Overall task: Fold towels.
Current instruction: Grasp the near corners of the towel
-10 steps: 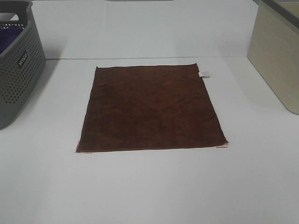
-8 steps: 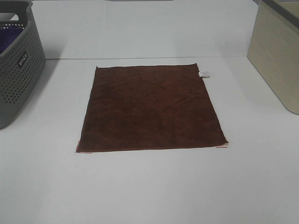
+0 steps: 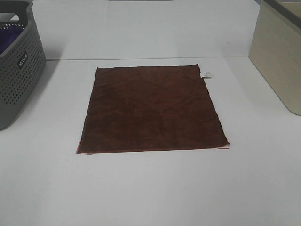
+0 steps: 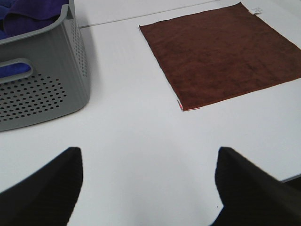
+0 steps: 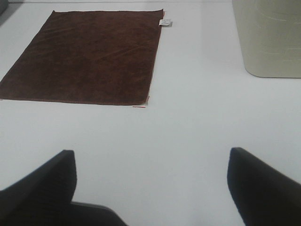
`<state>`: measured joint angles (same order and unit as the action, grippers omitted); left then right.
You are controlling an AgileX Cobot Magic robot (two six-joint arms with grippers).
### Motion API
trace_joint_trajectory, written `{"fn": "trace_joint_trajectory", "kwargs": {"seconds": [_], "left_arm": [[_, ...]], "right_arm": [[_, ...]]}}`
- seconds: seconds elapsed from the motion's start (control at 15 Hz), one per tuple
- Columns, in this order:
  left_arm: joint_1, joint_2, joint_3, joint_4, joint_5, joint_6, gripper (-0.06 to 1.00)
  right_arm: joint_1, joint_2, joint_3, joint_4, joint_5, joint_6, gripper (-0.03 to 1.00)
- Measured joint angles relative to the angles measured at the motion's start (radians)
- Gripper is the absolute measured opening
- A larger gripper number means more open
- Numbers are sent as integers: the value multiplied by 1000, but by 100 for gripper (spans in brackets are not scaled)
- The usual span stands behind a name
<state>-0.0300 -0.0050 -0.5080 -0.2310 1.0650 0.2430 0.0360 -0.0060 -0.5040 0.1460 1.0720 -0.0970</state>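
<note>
A dark reddish-brown square towel [image 3: 153, 109] lies flat and unfolded on the white table, with a small white tag [image 3: 205, 74] at its far right corner. It also shows in the left wrist view [image 4: 221, 54] and the right wrist view [image 5: 89, 54]. Neither gripper shows in the exterior high view. My left gripper [image 4: 148, 188] is open and empty over bare table, well short of the towel's near left corner. My right gripper [image 5: 150, 188] is open and empty over bare table, short of the towel's near right corner.
A grey perforated basket [image 3: 16, 61] holding purple cloth [image 4: 28, 12] stands at the far left. A beige bin [image 3: 280, 52] stands at the far right. Small red marks [image 3: 223, 148] sit at the towel's near corners.
</note>
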Motion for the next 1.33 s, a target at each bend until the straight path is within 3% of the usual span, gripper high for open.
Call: {"fn": "trace_joint_trajectory", "kwargs": {"seconds": [1.33], "left_arm": [[0,0,0,0,0,0,74]], "right_arm": [[0,0,0,0,0,0,82]]}}
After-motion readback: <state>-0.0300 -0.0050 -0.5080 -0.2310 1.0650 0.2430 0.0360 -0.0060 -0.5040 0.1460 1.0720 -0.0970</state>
